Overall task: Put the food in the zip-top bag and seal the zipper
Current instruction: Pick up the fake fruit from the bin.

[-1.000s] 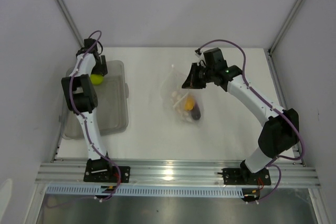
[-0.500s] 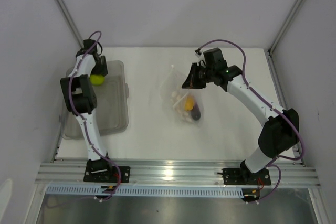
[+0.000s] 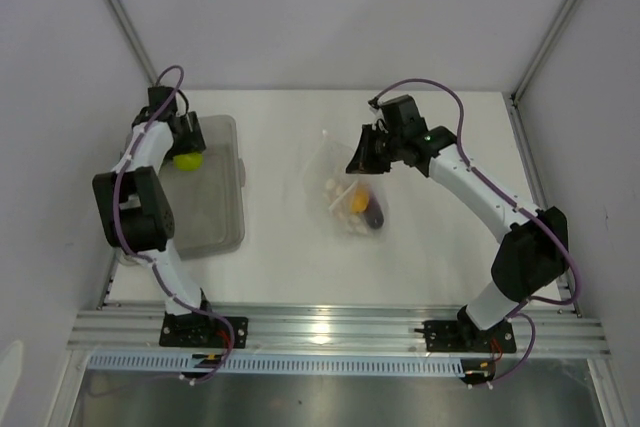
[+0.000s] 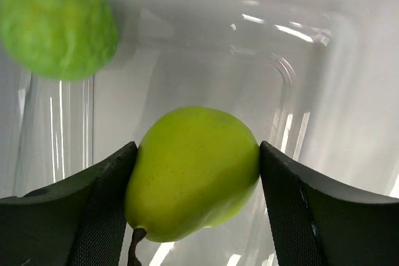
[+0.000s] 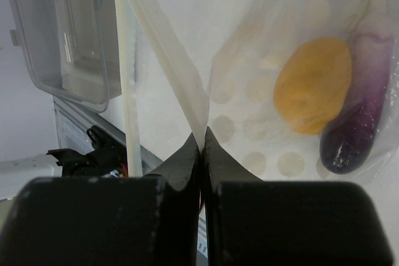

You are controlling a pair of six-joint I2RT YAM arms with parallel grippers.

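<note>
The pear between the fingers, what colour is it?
Yellow-green. The pear shows best in the left wrist view.

Bin (image 3: 215, 227) on worktop (image 3: 420, 247), left side; bag (image 3: 345, 182) at centre, well apart. Pear (image 4: 193, 172) between left tool's (image 4: 196, 154) fingers over bin's far end; round fruit (image 4: 56, 23) in bin beside it. Second round fruit (image 5: 312, 85) and eggplant (image 5: 355, 129) touching inside bag, eggplant rightward. Right tool (image 5: 202, 135) pinches bag's far edge.

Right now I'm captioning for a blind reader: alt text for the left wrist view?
The left gripper clamps a yellow-green pear between its black fingers over a clear bin. A round green fruit lies in the bin, upper left.
</note>
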